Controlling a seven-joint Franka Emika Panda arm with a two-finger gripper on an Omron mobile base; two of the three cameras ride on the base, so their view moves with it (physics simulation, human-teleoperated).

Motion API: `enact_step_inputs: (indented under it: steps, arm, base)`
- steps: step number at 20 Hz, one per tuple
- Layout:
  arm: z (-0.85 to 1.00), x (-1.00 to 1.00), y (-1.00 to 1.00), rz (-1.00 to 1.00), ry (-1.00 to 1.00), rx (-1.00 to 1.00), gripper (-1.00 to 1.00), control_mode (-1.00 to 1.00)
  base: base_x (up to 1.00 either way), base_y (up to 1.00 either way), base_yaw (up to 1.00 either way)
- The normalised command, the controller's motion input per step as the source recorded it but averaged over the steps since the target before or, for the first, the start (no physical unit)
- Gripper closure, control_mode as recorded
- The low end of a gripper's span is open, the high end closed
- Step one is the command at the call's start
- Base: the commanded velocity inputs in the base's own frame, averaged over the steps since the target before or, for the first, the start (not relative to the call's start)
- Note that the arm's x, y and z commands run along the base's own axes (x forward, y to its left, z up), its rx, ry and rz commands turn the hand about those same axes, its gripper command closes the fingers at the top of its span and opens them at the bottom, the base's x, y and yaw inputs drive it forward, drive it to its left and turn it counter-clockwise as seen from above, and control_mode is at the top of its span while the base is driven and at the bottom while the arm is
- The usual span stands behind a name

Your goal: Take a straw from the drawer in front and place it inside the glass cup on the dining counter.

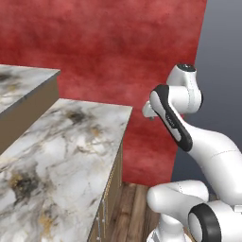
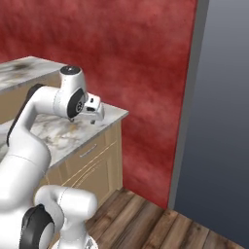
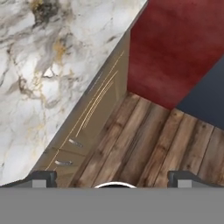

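The straw is nowhere I can make out from here; I'd guess it sits inside a drawer (image 3: 70, 142) whose front, with its small metal handle, is flush with the cabinet, so it looks closed. The end effector (image 3: 113, 178) hangs in the air off the corner of the marble desk (image 1: 61, 156), its two fingertips set wide apart and gripping nothing, pointing down at the plank floor (image 3: 153, 140).

The risk I see is a poor approach. The handle is slim and seen at a steep slant, so the fingers could slide off it or bump the desk edge on the way down.

The hand view gives the drawer fronts and handles from above. The right base view shows the cabinet face (image 2: 92, 165) side-on and the end effector (image 2: 92, 109) above the desk's edge, while the left base view gives the raised further desk (image 1: 23, 85).
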Motion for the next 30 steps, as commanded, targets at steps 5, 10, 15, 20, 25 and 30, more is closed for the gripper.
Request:
enact_step_inputs:
  steps: [5,10,15,20,25,30]
  arm:
    - [0.00,0.05,0.00,0.00,0.13,0.11,-1.00,-1.00]
    - [-0.02,0.15,0.00,0.00,0.03,0.17,-1.00,-1.00]
    - [-0.14,0.07,0.00,0.00,0.00,0.08,-1.00,-1.00]
    - [-0.24,0.01,0.00,0.00,-0.03,0.03,-1.00,-1.00]
    - [-0.12,0.00,0.00,0.00,-0.02,0.12,-1.00,-1.00]
    - [-0.05,0.00,0.00,0.00,0.00,0.17,-1.00,-1.00]
  base:
    - [0.00,0.00,0.00]
    - [0.00,0.00,0.00]
    - [0.00,0.00,0.00]
    - [0.00,0.00,0.00]
    - [0.00,0.00,0.00]
    - [0.00,0.00,0.00]
